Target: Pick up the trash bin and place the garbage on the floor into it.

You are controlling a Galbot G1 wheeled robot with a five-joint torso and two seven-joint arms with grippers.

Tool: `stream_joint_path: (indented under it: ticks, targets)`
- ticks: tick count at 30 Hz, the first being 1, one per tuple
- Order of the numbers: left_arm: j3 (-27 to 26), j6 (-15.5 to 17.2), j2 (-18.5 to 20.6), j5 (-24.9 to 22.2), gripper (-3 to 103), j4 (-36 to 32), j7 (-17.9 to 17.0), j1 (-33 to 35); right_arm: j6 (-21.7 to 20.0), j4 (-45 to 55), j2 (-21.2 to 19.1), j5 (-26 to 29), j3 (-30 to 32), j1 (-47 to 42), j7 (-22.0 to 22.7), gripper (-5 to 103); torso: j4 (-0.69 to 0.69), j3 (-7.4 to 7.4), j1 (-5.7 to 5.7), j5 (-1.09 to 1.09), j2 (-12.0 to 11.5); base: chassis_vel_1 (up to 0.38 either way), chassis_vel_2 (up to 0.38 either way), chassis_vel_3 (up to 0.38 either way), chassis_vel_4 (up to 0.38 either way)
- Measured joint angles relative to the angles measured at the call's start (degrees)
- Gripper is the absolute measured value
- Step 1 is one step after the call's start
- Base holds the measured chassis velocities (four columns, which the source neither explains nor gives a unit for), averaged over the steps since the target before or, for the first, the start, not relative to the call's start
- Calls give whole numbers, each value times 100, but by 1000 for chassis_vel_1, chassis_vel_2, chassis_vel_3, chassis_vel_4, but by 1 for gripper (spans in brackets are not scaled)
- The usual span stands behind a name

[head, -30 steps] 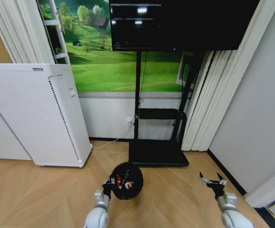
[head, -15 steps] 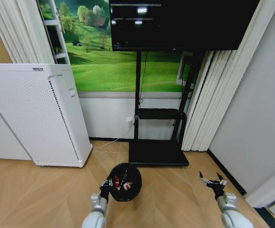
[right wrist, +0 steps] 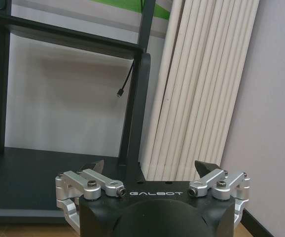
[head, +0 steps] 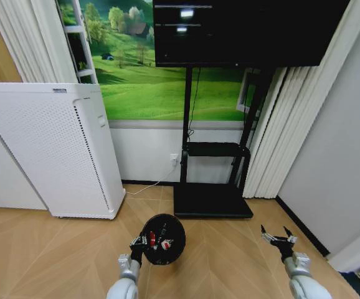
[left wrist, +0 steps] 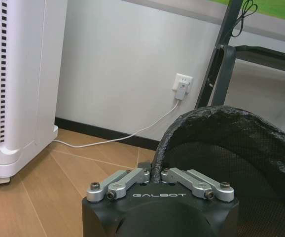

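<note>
Low in the head view, a bit left of the middle, the left claw (head: 137,243) is pinched shut on the near rim of the trash bin (head: 170,246). In the left wrist view its two silver fingers (left wrist: 125,180) meet tight on the crinkly black edge of the bin (left wrist: 221,128), which fills the lower right of that frame. The bin is small, round and black, and it sits just past the claw, a little to its right in the head view. Inside it lie small red and white bits of garbage (head: 157,239).

At the lower right of the head view the right claw (head: 278,235) is spread wide open and holds nothing. It hangs over the wooden floor (head: 223,249), well apart from the bin.

Farther off, a black TV stand (head: 212,199) stands against the wall, and a big white machine with tiny holes (head: 43,149) stands at the left.
</note>
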Motion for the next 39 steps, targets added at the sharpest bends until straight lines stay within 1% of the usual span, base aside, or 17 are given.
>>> stream_joint_path:
  ticks: [4,11,13,14,16,17,19,22,23,28,29,32,39]
  targets:
    - [22,-10,-12,6,5,-11,7,44,0,-1,-1,0,0,0,0,100,-5,0,0,0,0,-7,-5,-6,-14]
    - [25,-24,-15,16,5,-45,6,91,0,-1,-1,0,1,0,0,100,-2,0,-1,0,0,64,75,-77,-89]
    - [24,-24,-12,15,5,-54,6,101,0,-1,-1,0,2,0,0,100,-2,0,0,-1,0,203,213,-179,-193]
    - [20,-24,-9,16,5,-58,4,108,0,-1,-1,0,1,0,-1,100,1,0,0,3,0,203,237,-199,-193]
    - [14,-24,-4,17,5,-61,2,111,0,-1,-1,0,1,0,-1,100,0,0,0,3,0,219,237,-199,-222]
    - [12,-25,3,16,5,-65,2,111,0,-1,-1,0,1,0,-1,100,1,0,0,-2,-1,255,251,-203,-239]
    - [1,-25,10,16,5,-65,1,110,0,-1,-1,0,1,0,-1,100,-2,0,-1,0,-1,251,267,-266,-248]
    - [-1,-24,12,15,5,-66,1,107,0,-1,-1,0,2,0,-1,100,-2,-1,-1,1,-1,279,275,-267,-288]
    - [-1,-25,8,14,5,-66,0,104,0,-1,-1,0,1,0,-1,100,-3,0,0,-2,-1,272,306,-321,-264]
    - [11,-23,0,28,5,-58,-1,113,-1,-1,-1,0,1,0,-1,100,-2,-1,-1,2,0,322,323,-319,-320]
    - [14,-23,-2,38,5,-52,-2,119,-1,-1,-1,0,1,1,-2,100,0,0,-1,-3,-1,322,350,-328,-282]
    - [11,-23,-5,49,5,-40,-3,128,-1,-1,0,0,1,1,-1,100,0,-1,-2,-1,0,310,311,-254,-260]
    - [14,-39,-13,63,5,-13,-2,127,-1,0,0,0,0,1,-2,100,1,0,-1,0,0,74,53,-76,-71]
